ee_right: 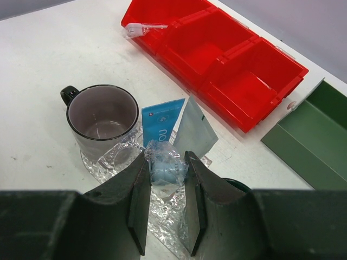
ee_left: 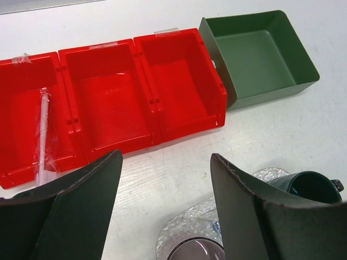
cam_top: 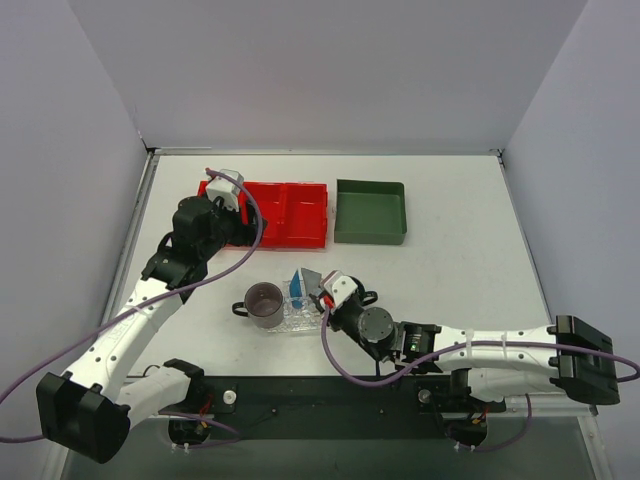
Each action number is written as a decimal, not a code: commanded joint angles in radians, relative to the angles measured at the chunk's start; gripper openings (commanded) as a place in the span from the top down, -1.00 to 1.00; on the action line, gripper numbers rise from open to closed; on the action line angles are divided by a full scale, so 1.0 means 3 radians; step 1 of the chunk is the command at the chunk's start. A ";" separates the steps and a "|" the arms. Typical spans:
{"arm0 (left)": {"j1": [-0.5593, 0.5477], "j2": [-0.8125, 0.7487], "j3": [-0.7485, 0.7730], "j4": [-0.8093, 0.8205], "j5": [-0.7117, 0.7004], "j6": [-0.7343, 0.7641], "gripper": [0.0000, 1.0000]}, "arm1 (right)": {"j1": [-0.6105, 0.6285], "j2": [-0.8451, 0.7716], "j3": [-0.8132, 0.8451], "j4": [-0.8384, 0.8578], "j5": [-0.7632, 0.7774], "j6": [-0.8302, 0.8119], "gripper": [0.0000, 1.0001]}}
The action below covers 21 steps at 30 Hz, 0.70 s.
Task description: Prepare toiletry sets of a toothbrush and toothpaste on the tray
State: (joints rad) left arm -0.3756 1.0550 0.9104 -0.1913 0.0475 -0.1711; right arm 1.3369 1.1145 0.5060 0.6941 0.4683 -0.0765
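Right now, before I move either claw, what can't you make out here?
- Right wrist: lower part of the toothbrush, hidden between fingers of the right claw.
- Top: most of the tray, under the mug and that claw.
- Left wrist: a dark green mug, cut off by a finger of the left claw.
- Left wrist: the wrapped white item in the red bin; wrapper blurs what it is.

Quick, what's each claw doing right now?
Left gripper: open, holding nothing.
Right gripper: shut on the light-blue piece.
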 commanded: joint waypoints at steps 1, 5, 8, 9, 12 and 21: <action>0.0014 0.0011 0.0054 0.0065 0.0046 0.0044 -0.52 | 0.0023 0.0038 -0.0015 0.0325 0.0106 -0.0006 1.00; 0.0014 0.0012 0.0049 0.0065 0.0062 0.0044 -0.52 | 0.0028 0.0069 -0.0045 0.0381 0.0121 -0.0011 1.00; 0.0014 0.0012 0.0059 0.0065 0.0062 0.0044 -0.52 | 0.0028 0.0089 -0.0096 0.0463 0.0152 -0.0006 1.00; 0.0014 0.0017 0.0059 0.0065 0.0062 0.0039 -0.52 | 0.0028 0.0094 -0.0102 0.0483 0.0162 -0.0006 1.00; 0.0014 0.0017 0.0054 0.0070 0.0072 0.0039 -0.52 | 0.0028 0.0110 -0.0132 0.0550 0.0193 -0.0001 1.00; 0.0014 0.0012 0.0059 0.0060 0.0072 0.0039 -0.52 | 0.0038 0.0054 -0.0127 0.0443 0.0219 0.0050 0.57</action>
State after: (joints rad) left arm -0.3756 1.0611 0.9104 -0.1913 0.0578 -0.1711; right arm 1.3369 1.1442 0.4652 0.7822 0.5030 -0.0784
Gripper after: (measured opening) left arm 0.760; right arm 0.226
